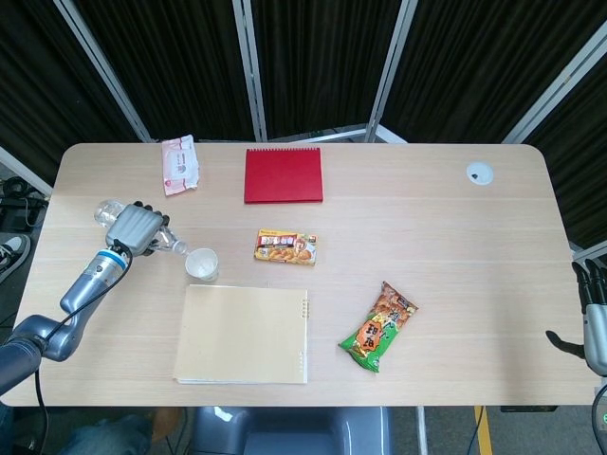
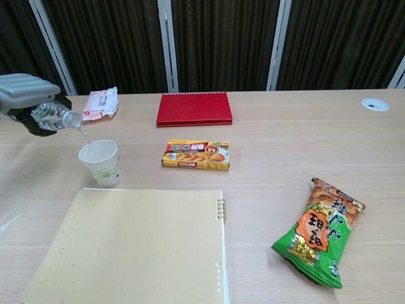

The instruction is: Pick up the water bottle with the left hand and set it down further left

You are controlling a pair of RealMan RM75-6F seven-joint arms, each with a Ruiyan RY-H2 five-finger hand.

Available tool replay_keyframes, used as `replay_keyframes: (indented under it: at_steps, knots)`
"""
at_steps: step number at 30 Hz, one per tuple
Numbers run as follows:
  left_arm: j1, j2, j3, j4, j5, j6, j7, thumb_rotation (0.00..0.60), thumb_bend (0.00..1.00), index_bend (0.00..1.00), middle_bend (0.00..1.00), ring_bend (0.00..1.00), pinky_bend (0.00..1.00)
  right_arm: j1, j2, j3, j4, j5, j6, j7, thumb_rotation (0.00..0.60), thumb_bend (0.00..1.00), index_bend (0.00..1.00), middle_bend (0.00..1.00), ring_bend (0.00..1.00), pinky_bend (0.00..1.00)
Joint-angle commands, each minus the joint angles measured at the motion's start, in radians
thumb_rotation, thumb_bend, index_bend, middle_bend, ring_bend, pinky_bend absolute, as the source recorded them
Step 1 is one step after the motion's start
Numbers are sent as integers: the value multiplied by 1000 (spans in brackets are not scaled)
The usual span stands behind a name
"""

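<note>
The clear water bottle is held by my left hand above the table's left side, tilted with its neck pointing down toward a white paper cup. In the chest view the bottle pokes out under the grey left hand, its mouth just above and left of the cup. My right hand hangs off the table's right edge, fingers apart, holding nothing.
A tan notebook lies in front of the cup. A yellow snack box, a red notebook, a pink tissue pack and a green chip bag lie on the table.
</note>
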Motion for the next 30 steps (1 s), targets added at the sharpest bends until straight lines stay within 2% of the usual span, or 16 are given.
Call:
replay_keyframes:
  at_steps: [1,17,24,30]
  knots:
    - [1,-3,-2,1,0,3,-15,600,479,495,484,387,405,0,-1,0,1,1,-1,-1,600,0,0,0,0,0]
    - [19,-3,-25,-9,21,16,-377,600,476,498,484,387,404,4,-10,-2,5,6,-9,-17,600,0,0,0,0,0]
    - [47,-5,-60,-4,9,44,-654,600,467,503,487,387,404,5,-11,-3,4,5,-10,-20,600,0,0,0,0,0]
    - [77,-63,-107,57,-18,85,-926,600,457,506,487,387,404,6,-14,-5,3,3,-11,-26,600,0,0,0,0,0]
